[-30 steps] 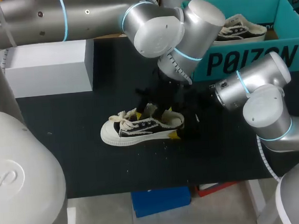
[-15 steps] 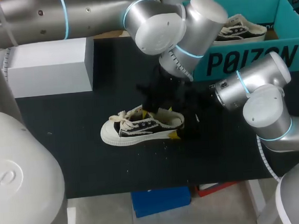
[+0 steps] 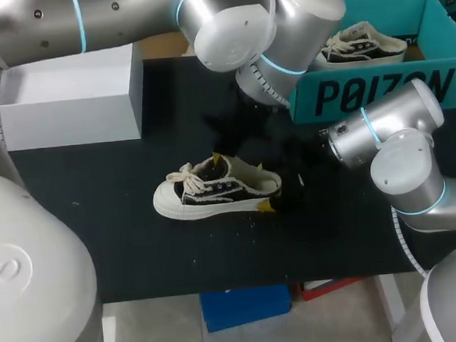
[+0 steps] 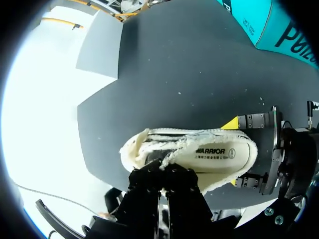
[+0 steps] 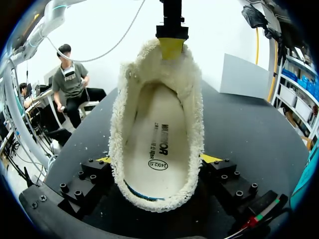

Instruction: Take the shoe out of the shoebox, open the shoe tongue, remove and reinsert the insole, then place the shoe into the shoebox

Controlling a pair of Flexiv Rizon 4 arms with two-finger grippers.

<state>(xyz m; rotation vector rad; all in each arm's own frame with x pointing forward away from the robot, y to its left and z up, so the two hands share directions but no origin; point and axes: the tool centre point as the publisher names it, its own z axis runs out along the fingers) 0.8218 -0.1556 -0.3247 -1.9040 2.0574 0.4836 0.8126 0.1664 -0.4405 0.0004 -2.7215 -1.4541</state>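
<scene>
On the black table [image 3: 99, 227], near its middle, a low shoe [image 3: 217, 189] is gripped at heel and tongue.

It sits on its sole with the toe toward the table's left edge and the heel toward the right edge. The right gripper [image 5: 158, 160] has its fingers set wide, clamping the heel from both sides. The left gripper [image 4: 162, 174] has its fingers narrow, pinching the top of the fleecy tongue [image 5: 169, 69]. The insole [image 5: 157, 144] lies flat inside the shoe. Pale flecks [image 3: 193, 259] dot the dark surface around it. A white box [image 3: 74, 99] stands at the far left edge. A teal shoebox [image 3: 379, 90] at the far right corner holds a second shoe [image 3: 360, 44].
</scene>
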